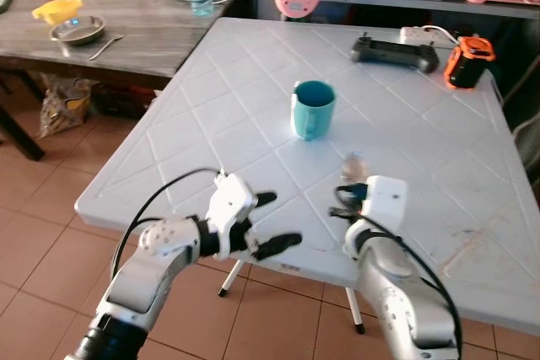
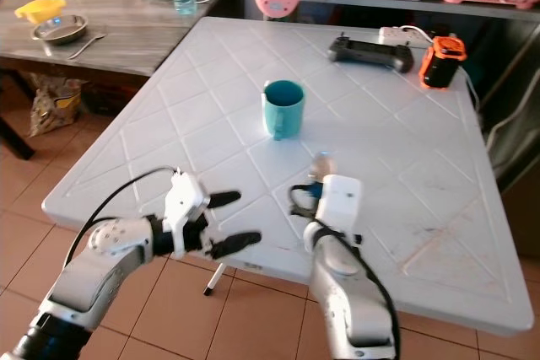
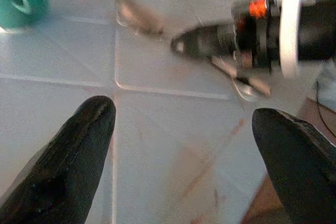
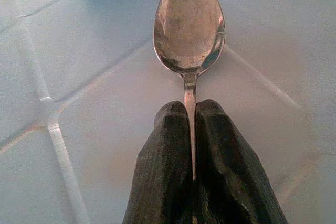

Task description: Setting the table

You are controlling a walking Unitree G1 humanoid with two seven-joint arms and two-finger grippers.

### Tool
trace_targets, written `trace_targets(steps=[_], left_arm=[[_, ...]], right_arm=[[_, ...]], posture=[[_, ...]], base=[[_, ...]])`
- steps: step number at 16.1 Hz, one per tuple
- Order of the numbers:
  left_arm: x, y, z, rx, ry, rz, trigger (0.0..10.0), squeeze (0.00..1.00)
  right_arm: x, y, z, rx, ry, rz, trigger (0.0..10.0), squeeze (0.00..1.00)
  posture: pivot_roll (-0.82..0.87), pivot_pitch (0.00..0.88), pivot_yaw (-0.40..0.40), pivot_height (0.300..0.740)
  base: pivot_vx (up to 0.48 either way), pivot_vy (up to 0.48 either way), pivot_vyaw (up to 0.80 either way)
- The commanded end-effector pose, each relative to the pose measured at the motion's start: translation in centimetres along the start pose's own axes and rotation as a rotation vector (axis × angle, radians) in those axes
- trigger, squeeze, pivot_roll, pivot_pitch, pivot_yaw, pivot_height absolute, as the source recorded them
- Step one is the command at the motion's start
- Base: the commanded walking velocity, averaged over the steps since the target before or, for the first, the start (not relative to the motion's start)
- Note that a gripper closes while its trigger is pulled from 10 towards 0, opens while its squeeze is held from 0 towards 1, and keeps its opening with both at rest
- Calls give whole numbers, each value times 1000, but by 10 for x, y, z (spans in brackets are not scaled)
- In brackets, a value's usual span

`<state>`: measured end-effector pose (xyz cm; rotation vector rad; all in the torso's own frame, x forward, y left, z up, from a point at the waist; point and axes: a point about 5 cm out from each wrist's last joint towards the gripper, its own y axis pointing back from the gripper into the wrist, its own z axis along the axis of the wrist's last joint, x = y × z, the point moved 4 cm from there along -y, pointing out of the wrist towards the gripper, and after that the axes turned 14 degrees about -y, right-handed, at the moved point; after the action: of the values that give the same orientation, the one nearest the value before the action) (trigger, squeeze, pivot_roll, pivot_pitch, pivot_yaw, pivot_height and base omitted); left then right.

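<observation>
In the head view, your right gripper (image 1: 353, 181) holds the spoon (image 1: 353, 163) low over the white worktop (image 1: 422, 149), just in front of the teal cup (image 1: 313, 109), probably to lay it beside the cup. In the left wrist view, your left gripper (image 3: 184, 145) is released, its 2 fingers wide apart at the near edge, with bare worktop ahead. In the right wrist view, the fingers (image 4: 168, 166) are clenched on the spoon's neck, bowl forward.

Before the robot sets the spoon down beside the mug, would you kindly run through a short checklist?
1. Right gripper clamps the shiny metal spoon by its handle: ok.
2. Spoon bowl points toward the teal ceramic mug: ok.
3. Bare white plastic table under the spoon: ok.
4. Left gripper open, apart from the spoon: ok.
5. Spoon touching the table: cannot tell.
</observation>
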<state>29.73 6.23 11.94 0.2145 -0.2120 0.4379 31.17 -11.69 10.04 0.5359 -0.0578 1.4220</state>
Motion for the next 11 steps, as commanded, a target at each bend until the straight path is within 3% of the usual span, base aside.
trace_targets(steps=[1, 3, 5, 8, 10, 11], left_arm=[[7, 2, -2, 3, 4, 34, 10000, 0], [12, -2, 1, -22, 24, 75, 10000, 0], [14, -5, 2, -36, 29, 98, 10000, 0], [36, -6, 6, -54, -9, 290, 10000, 0], [64, 1, 8, -56, -8, 503, 10000, 0], [69, 3, 8, -53, -7, 545, 10000, 0]], right_arm=[[-5, 2, 7, -45, 38, -4, 0, 0], [-13, 4, 23, -130, 134, -10, 0, 0], [-20, 5, 29, -159, 173, -27, 0, 0], [-32, 12, 48, -266, 275, -67, 0, 0], [-38, 21, 60, -355, 340, -92, 0, 0], [-40, 23, 62, -372, 357, -100, 0, 0]], posture=[[117, 89, 26, 740], [111, 84, 19, 740], [102, 78, 10, 740], [95, 71, 1, 740], [95, 67, -7, 740], [95, 67, -7, 740]], base=[[0, 0, 0], [0, 0, 0], [0, 0, 0], [0, 0, 0], [0, 0, 0], [0, 0, 0]])
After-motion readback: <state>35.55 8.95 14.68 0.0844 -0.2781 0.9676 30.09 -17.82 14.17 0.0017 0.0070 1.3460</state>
